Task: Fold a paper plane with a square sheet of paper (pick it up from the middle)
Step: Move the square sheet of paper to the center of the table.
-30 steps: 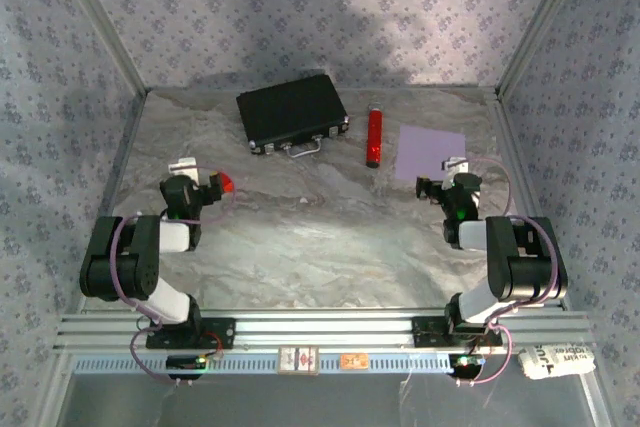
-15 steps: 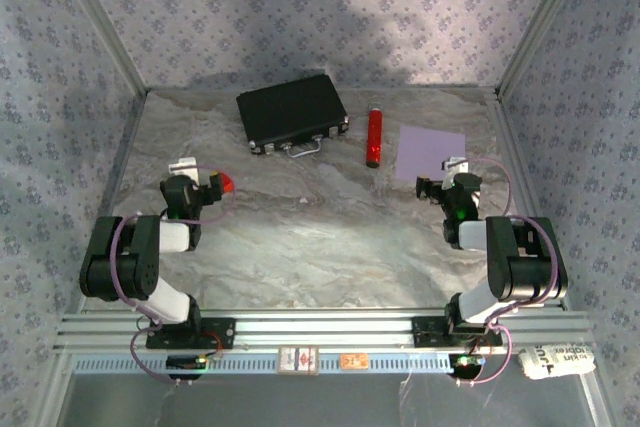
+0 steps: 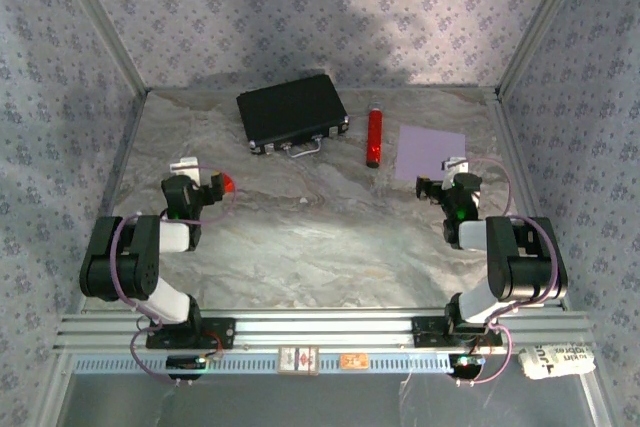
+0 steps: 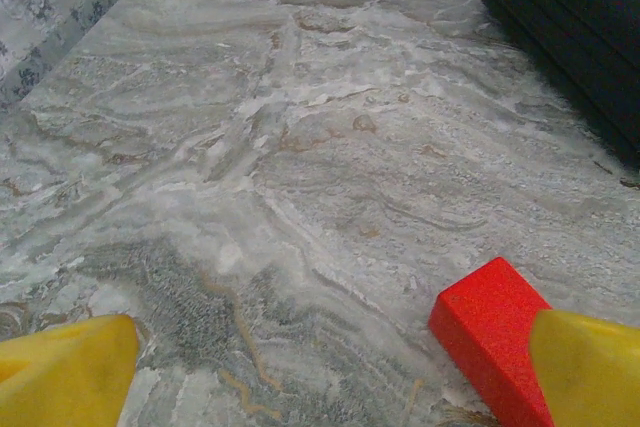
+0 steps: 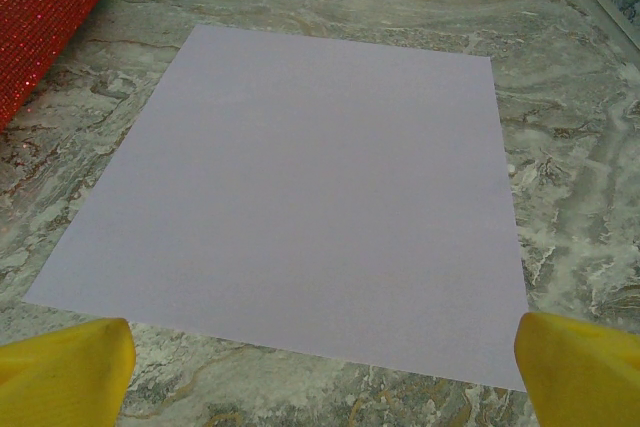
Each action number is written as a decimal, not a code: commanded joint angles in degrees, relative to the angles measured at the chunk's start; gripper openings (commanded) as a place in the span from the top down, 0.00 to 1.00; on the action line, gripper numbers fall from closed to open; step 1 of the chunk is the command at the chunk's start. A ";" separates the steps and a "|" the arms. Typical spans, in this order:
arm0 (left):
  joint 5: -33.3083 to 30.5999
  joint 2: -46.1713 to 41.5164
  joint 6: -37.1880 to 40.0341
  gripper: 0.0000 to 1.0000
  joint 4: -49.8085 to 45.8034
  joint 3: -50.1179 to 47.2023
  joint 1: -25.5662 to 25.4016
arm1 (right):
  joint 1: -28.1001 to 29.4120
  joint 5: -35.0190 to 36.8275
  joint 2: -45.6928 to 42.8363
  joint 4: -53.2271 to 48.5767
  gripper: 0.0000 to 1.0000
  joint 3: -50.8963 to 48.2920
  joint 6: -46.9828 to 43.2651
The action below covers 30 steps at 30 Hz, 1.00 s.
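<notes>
One each: sheet (image 3: pixel 431 153), case (image 3: pixel 291 110), cylinder (image 3: pixel 374 137), block (image 3: pixel 226 183)

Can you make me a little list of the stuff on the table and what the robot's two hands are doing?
paper: square sheet of paper, lilac, flat, not folded yet
red cylinder: lying left of the paper, not touching it
black case: closed, at the back
red block: close by one finger of the left gripper
left gripper: open, holding nothing
right gripper: open, at the paper's near edge, holding nothing
</notes>
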 commanded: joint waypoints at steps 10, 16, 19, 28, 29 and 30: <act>2.74 -1.27 2.03 0.00 8.94 -4.33 -0.94 | 0.55 -0.45 -0.58 1.53 0.01 0.03 -0.88; 2.61 -6.64 1.98 0.00 0.86 -2.75 -0.97 | 0.16 -1.54 -2.57 -6.52 0.01 3.74 -0.95; -0.14 -11.75 -0.35 0.00 -10.15 0.55 -0.98 | -0.09 1.74 -4.31 -18.38 0.01 9.64 1.45; -1.03 -22.27 -16.71 0.00 -26.95 6.04 0.28 | -6.95 -11.73 1.96 -50.47 0.01 31.68 16.75; 1.83 -23.11 -17.43 0.00 -28.39 6.50 0.87 | -7.34 -13.89 3.51 -51.89 0.01 33.22 17.42; 4.91 -24.04 -17.98 0.00 -30.11 7.23 1.43 | -7.64 -15.30 5.32 -53.70 0.01 35.31 18.17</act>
